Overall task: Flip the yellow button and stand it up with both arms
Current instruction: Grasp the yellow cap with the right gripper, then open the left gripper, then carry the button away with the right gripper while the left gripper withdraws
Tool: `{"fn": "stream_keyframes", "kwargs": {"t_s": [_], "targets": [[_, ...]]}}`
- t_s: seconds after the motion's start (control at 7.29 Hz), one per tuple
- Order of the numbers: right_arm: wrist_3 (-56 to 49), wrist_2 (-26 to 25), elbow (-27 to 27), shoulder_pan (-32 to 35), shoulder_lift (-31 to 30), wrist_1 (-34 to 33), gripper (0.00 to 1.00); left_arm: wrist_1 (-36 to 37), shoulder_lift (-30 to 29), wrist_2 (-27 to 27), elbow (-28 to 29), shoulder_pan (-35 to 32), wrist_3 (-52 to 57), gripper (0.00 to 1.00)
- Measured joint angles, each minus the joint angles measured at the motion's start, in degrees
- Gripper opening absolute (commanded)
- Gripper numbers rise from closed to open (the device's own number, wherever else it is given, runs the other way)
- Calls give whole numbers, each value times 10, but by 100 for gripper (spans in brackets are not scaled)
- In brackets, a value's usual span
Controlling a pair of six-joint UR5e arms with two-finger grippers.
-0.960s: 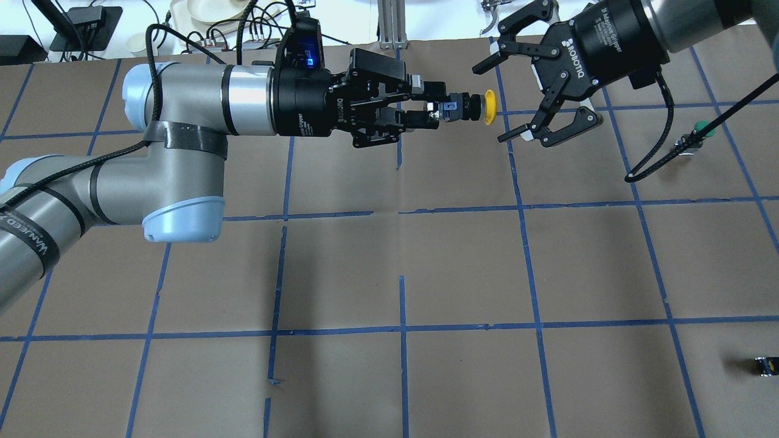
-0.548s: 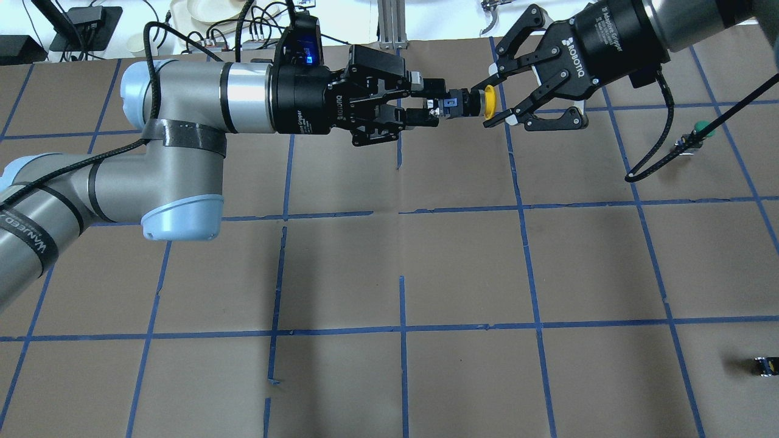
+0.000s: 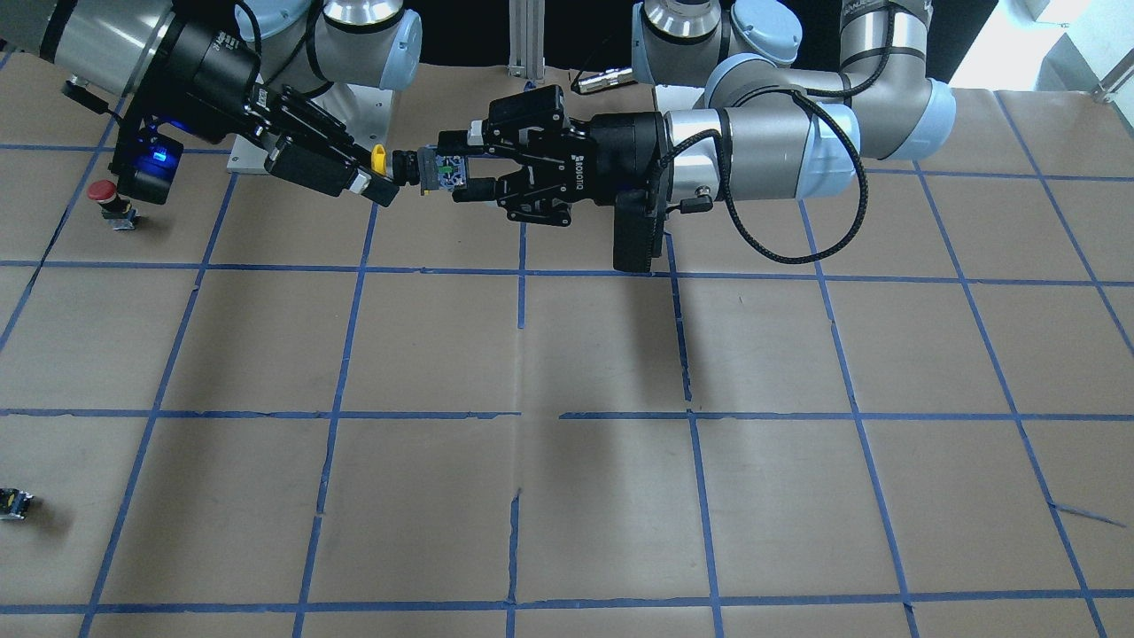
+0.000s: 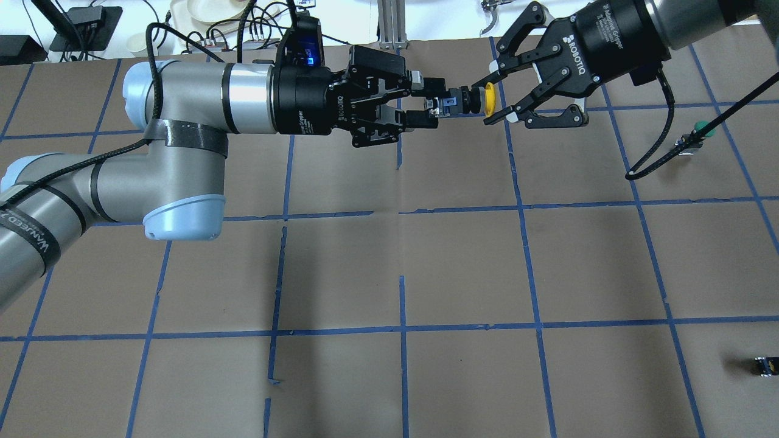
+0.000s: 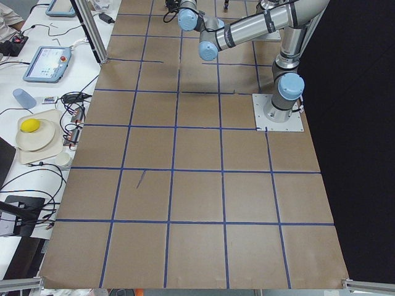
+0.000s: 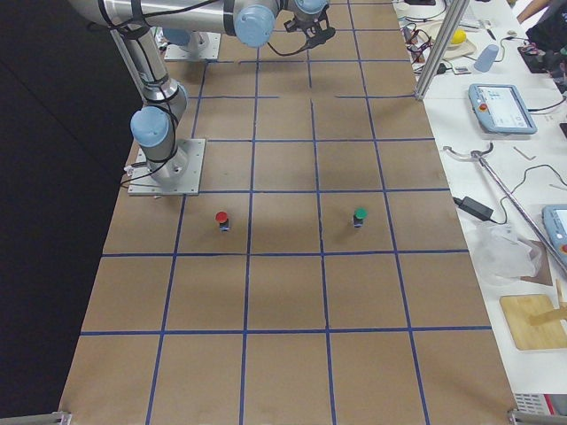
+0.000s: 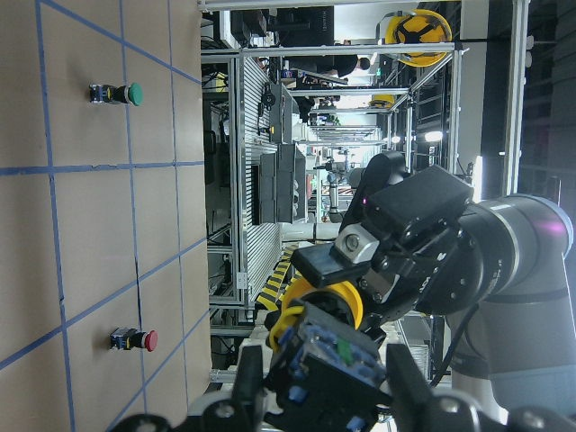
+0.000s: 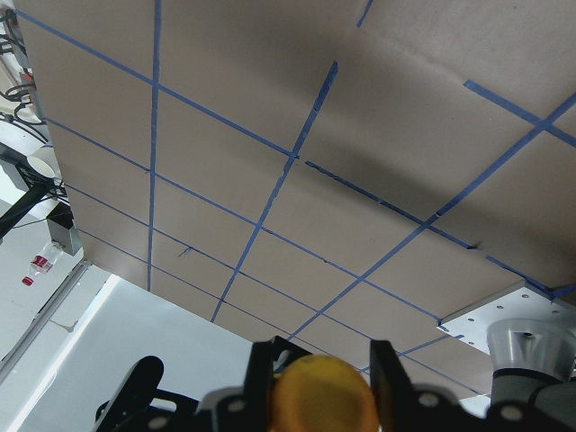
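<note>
The yellow button (image 4: 489, 101) hangs sideways in the air above the far middle of the table, its cap pointing toward the right arm. My left gripper (image 4: 436, 103) is shut on its grey-blue contact block; the block also shows in the front view (image 3: 440, 170). My right gripper (image 4: 490, 103) has its fingers closed on the yellow cap from both sides. The right wrist view shows the cap (image 8: 324, 396) tight between the two fingers (image 8: 262, 373). The left wrist view shows the button (image 7: 331, 335) in the left jaws, with the right gripper behind it.
A red-capped button (image 3: 104, 193) and a green-capped button (image 4: 700, 129) stand on the table's right side; both also show in the right exterior view, red (image 6: 221, 218) and green (image 6: 359, 215). In the top view, the red-capped button's base shows near the front right edge.
My right gripper has stayed in place and closed its fingers from wide open onto the yellow cap. The left arm has held the button nearly still.
</note>
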Motion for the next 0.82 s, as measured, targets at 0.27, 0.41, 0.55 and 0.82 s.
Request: {"fn": "stream_keyframes", "kwargs": {"t_s": [0.27, 0.41, 0.55, 0.82], "targets": [[0, 0, -1, -1, 1, -1, 30, 0, 0, 1, 2, 1, -1, 99], [0, -1, -2, -1, 2, -3, 27, 0, 1, 5, 9, 1, -2, 99], [-2, -3, -3, -4, 3, -4, 27, -2, 4, 24, 26, 3, -15, 100], [-16, -6, -3, -30, 4, -20, 24, -15, 3, 107, 86, 4, -63, 99]]}}
